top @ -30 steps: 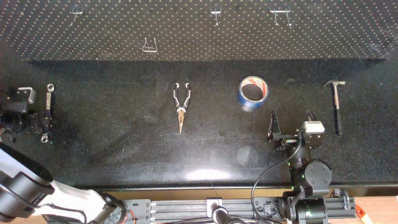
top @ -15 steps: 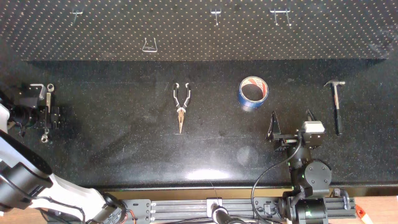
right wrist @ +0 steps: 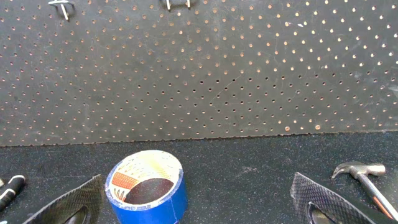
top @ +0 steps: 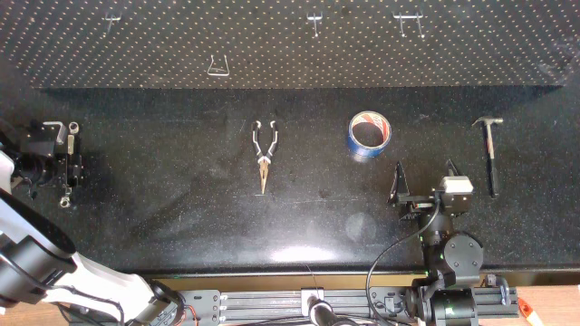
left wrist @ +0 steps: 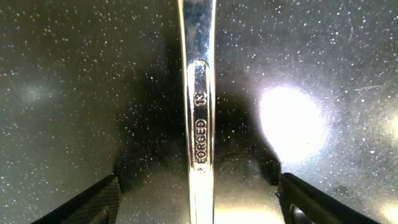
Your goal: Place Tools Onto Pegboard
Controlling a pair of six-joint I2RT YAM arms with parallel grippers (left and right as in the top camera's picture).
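Note:
A silver wrench (top: 72, 136) lies at the table's far left, and its shaft (left wrist: 198, 112) runs straight between my fingers in the left wrist view. My left gripper (top: 64, 169) is low over it, open, one finger (left wrist: 93, 200) on each side of the shaft without clamping it. Needle-nose pliers (top: 264, 154) lie at the centre, a blue tape roll (top: 369, 134) right of them and a hammer (top: 490, 154) at the far right. My right gripper (top: 424, 183) stands open and empty near the front, in front of the tape roll (right wrist: 147, 185).
The pegboard (top: 290, 45) rises along the back with wire hooks (top: 314, 18), (top: 410, 20), (top: 111, 18) and a loop holder (top: 217, 66). The hammer head (right wrist: 356, 169) and a pliers handle (right wrist: 9, 186) lie at the edges of the right wrist view.
My left gripper has moved right from the table's left edge to straddle the wrench. The right arm and the other tools are as before.

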